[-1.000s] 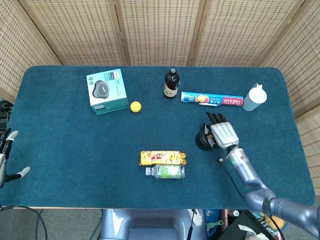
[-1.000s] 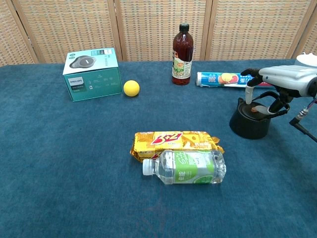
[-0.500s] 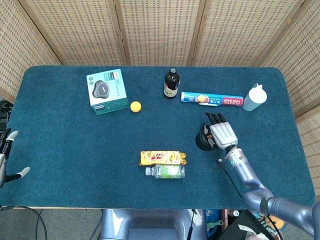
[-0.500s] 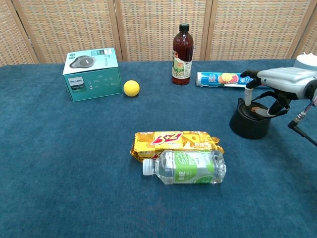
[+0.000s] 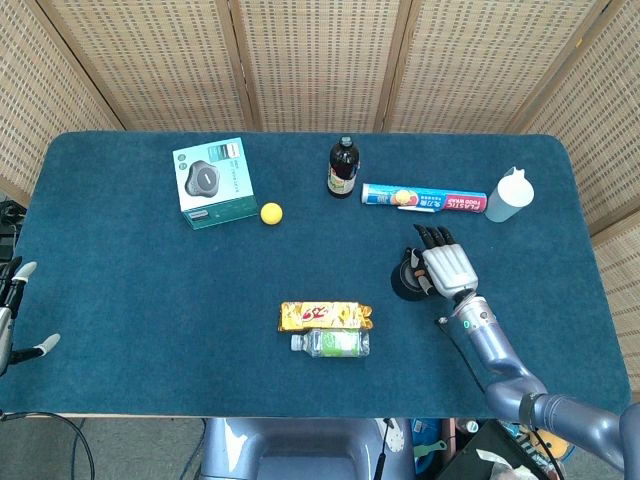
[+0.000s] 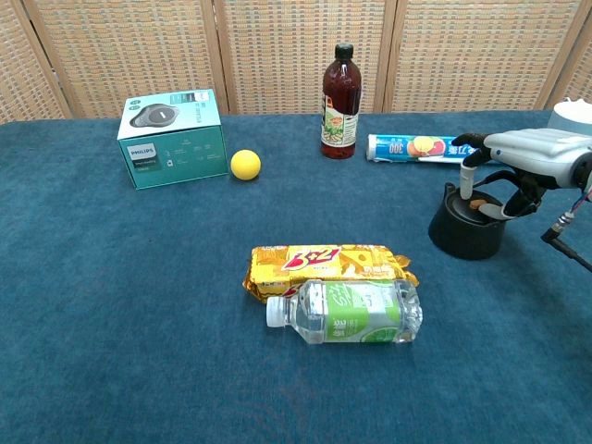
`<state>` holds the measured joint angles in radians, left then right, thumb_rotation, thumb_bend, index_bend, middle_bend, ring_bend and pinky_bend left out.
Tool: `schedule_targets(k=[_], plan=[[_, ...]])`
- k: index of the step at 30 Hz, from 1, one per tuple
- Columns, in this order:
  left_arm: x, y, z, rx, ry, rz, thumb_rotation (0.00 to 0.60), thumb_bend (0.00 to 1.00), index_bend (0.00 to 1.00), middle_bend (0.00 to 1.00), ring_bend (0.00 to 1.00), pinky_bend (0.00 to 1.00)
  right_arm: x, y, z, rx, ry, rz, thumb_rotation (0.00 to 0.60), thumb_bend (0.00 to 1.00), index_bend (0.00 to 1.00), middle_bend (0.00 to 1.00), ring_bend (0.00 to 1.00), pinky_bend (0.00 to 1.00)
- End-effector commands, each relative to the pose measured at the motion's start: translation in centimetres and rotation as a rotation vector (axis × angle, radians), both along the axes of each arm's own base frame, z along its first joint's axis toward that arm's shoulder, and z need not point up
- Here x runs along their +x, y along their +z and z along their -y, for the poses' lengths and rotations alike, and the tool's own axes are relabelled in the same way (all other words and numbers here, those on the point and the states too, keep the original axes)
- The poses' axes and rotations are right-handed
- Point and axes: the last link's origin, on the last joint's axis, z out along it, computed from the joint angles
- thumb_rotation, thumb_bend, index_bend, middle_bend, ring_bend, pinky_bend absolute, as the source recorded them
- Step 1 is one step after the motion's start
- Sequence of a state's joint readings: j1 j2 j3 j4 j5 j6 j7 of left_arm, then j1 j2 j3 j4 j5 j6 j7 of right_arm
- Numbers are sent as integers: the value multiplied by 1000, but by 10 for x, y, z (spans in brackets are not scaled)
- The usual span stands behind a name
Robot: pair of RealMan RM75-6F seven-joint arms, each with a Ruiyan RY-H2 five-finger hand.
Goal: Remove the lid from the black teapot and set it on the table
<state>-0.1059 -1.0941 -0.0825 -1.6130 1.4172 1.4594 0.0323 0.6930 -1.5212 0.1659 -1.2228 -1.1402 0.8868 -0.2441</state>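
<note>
The black teapot point(image 5: 403, 284) point(image 6: 464, 234) stands at the table's right side. Its lid point(image 6: 476, 204), with a small brownish knob, sits on the pot. My right hand point(image 5: 447, 267) point(image 6: 531, 148) hovers over the pot, palm down. In the chest view the thumb and fingers point(image 6: 505, 201) curl down on either side of the knob; contact is not clear. The head view partly hides the lid under the hand. My left hand point(image 5: 12, 312) shows only at the far left edge, off the table, fingertips apart and holding nothing.
A dark bottle point(image 5: 343, 168), a cling-film roll point(image 5: 423, 198) and a white bottle point(image 5: 509, 195) stand behind the teapot. A snack pack point(image 5: 325, 316) and a lying water bottle point(image 5: 335, 344) are at front centre. A teal box point(image 5: 212, 183) and yellow ball point(image 5: 271, 212) are at back left.
The right hand's thumb and fingers have drawn a little closer around the lid knob. The lid stays on the pot and the left hand has not moved.
</note>
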Motion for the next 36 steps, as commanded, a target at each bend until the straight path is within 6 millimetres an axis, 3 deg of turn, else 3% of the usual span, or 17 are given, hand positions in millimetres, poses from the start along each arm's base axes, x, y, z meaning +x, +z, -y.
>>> schedule_targets(k=[1,15,23,29,36], plan=[[0,0,0,1,-1,0,600,70,0,0,0,0,-1,-1,0,3,2,-5,600,544,544,0,0,0],[0,1,0,3,1,3,600,69,0,0,0,0,1,2,0,-16,17,18,600,544,615,0,0,0],[-1,1,-1,0,3,5,600,70,0,0,0,0,18,29,-10,-63,99,95,600,544,618,0,0,0],[0,1,0,2,-3,7,600,69,0,0,0,0,18,46,-38,-33,164,114,600,544,618,0,0,0],[1,2,2,1,-9,9,600,69,0,0,0,0,-8,37,-84,72,213,57,600,544,618,0,0,0]])
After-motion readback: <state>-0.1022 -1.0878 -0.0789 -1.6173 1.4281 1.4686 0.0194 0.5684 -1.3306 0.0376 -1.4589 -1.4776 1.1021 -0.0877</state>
